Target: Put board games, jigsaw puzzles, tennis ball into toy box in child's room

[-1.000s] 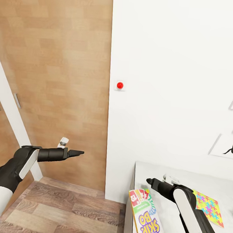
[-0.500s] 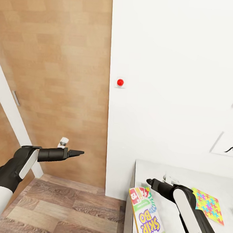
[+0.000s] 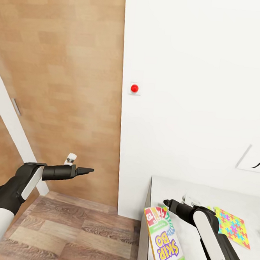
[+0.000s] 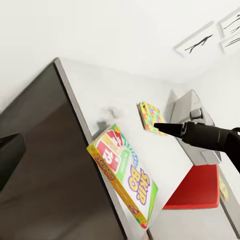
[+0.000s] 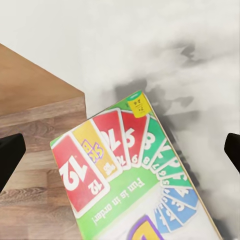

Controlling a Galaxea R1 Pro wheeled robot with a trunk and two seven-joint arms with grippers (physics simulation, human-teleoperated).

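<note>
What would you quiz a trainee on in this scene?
1. True or false: the right gripper is clamped on the Skip-Bo box.
2. Which other toy lies flat on the table? A) jigsaw puzzle B) tennis ball C) blue game box
3. What colour is the round wall button?

Key: 1. False: its jaws are open and the box lies on the table. 2. A. 3. Red.
</note>
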